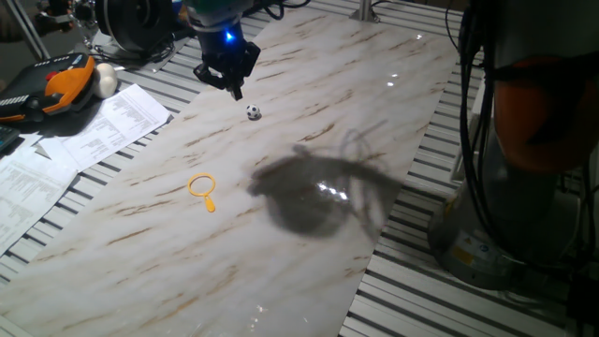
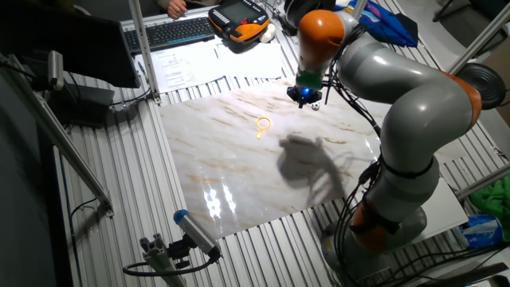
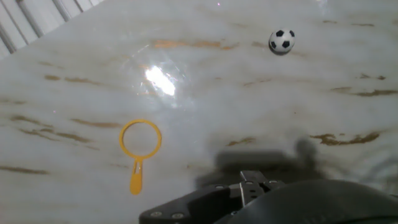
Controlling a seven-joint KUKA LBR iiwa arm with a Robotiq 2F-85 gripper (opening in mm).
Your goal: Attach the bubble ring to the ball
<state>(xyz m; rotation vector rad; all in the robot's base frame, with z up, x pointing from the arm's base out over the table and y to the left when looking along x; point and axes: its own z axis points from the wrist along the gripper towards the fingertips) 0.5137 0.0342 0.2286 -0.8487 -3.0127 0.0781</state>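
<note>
Yellow-orange, the bubble ring (image 3: 140,138) lies flat on the marble table (image 1: 309,262), untouched; the ball (image 3: 282,41) sits well apart at its two o'clock in the hand view. The gripper (image 1: 234,86) hovers near the ball, its fingers shut. Everything remains to do.

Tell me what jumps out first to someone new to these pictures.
The big grey-and-orange arm dominates, its pincer hanging over the far part of the marble-patterned board, close to the tiny soccer ball. Out in the open lies the yellow bubble ring, flat and apart from the ball. A dark arm shadow spreads across the board's middle.
</note>
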